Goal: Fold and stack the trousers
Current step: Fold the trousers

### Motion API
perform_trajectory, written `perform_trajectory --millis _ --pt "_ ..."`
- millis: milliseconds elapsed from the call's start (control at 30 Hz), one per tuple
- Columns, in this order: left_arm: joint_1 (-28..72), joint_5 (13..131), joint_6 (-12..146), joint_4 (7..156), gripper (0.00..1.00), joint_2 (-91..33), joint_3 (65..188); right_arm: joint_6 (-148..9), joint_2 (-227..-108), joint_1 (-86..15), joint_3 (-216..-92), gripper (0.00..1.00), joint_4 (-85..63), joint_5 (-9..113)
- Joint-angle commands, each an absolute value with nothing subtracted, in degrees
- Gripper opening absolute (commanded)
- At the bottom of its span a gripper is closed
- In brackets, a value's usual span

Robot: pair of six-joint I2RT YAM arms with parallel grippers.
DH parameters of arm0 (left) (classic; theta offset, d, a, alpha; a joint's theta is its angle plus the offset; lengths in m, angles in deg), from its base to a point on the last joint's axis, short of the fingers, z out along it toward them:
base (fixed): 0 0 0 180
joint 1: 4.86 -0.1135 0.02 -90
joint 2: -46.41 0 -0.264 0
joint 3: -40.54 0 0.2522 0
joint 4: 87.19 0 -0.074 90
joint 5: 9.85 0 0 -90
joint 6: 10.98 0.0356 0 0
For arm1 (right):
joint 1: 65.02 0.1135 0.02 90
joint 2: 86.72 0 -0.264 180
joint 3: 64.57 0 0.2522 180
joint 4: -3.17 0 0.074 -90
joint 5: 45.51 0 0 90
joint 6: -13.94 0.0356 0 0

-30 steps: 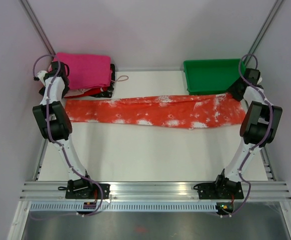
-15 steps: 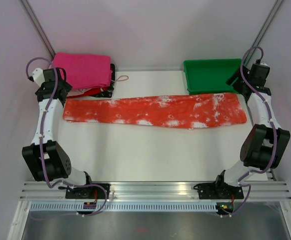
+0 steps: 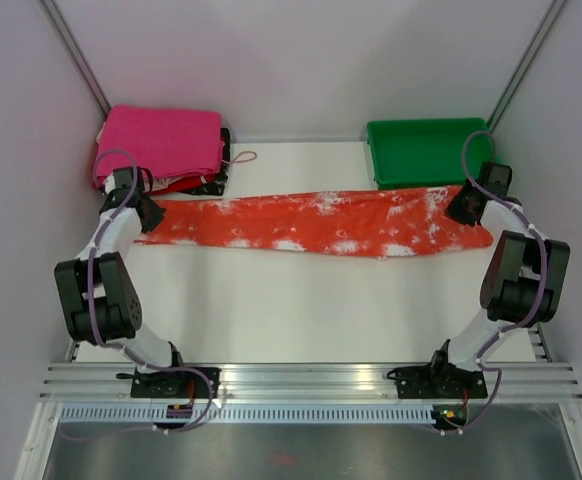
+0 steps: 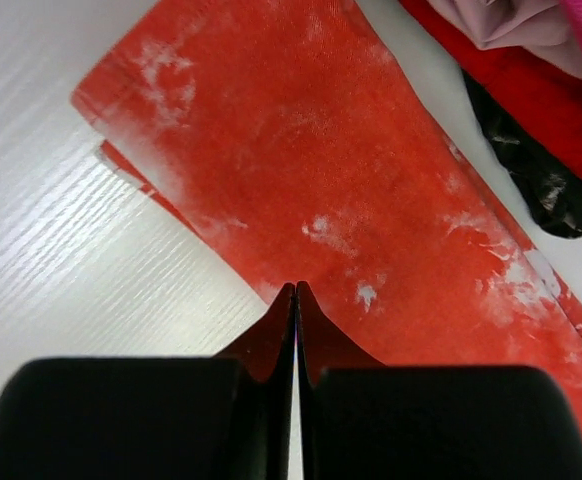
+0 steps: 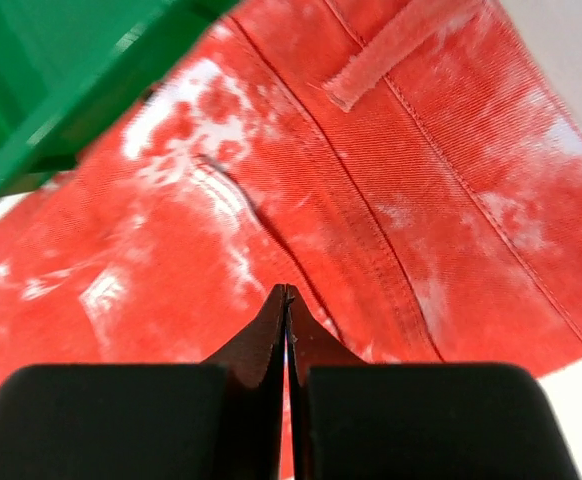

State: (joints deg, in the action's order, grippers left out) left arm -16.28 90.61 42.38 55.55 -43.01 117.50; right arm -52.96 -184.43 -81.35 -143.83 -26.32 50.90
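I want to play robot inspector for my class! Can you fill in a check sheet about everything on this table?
Surface: white table, no stains seen.
Job's things: red trousers with white blotches, spread flat across the table.
Clutter: pink folded pile far left; green bin far right.
Grippers: left gripper shut at the trousers' left end; right gripper shut at the waistband end; whether they pinch cloth, cannot tell.
Cables: purple cables looped along both arms.
Surroundings: pale walls, metal rail at near edge.

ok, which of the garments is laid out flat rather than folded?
The orange-red white-mottled trousers, stretched lengthwise across the middle of the table. The pink garment lies folded on top of the pile at the back left corner.
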Motion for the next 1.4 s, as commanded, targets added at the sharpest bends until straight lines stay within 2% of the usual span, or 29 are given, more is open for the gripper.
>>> perform_trajectory --millis 0,267,500,767,1033,1233,1333,1367 --pt "-16.1 85.6 40.8 61.0 0.02 -50.4 121.3 -53.3 -189.1 -81.1 -146.0 0.00 -24.2 51.4" --pt "-16.1 84.5 39.1 54.4 0.02 -65.4 132.0 -53.6 -194.6 -81.0 -147.9 0.00 -23.9 48.0" --pt "-16.2 96.0 34.9 39.9 0.02 -72.0 137.6 -53.6 -194.9 -81.0 -142.6 0.00 -27.5 42.6" --pt "-17.2 99.2 33.1 40.3 0.02 -65.5 127.0 -54.2 -183.9 -81.0 -131.0 0.00 -27.8 35.5" --pt "-20.8 99.4 32.4 39.8 0.02 -58.3 117.9 -54.0 -179.1 -81.1 -127.1 0.00 -32.6 34.1" --pt "-21.3 100.3 32.4 39.8 0.02 -49.4 111.8 -52.7 -164.8 -81.0 -121.8 0.00 -34.8 28.8" --pt "-21.2 99.6 35.2 39.3 0.02 -47.1 112.9 -53.4 -156.3 -81.0 -123.1 0.00 -33.5 35.5" --pt "-21.2 99.2 36.6 38.5 0.02 -45.1 114.6 -53.0 -153.4 -80.9 -123.6 0.00 -31.7 41.5"
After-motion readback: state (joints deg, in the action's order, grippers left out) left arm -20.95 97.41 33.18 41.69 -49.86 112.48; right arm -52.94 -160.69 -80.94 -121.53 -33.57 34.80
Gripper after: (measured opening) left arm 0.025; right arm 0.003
